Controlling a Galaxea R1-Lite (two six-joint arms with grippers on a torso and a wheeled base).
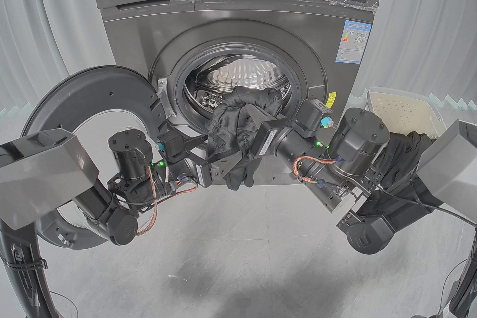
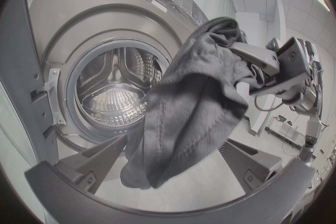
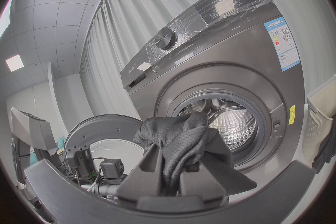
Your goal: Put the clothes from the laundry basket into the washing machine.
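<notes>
Right gripper (image 1: 254, 114) has its fingers (image 3: 147, 172) clamped on a dark garment (image 1: 233, 130), held right at the washer's (image 1: 149, 36) drum mouth (image 1: 243, 78), probably so it goes straight in. Most of it hangs outside though. Left gripper (image 2: 175, 142) sits by the dangling tail, fingers spread wide, holding nothing, likely to help stuff it in. Door (image 1: 89, 95) is swung open to the left; basket (image 1: 407, 108) on the right holds more clothes (image 1: 402, 150).

Bright light from white ceiling panels (image 3: 14, 62). Beyond the right pincer (image 3: 173, 161) the ribbed steel drum (image 3: 234, 123) glares; the black knitted garment (image 3: 182, 137) it clamps reads dark. Wrist views bow at edges.
</notes>
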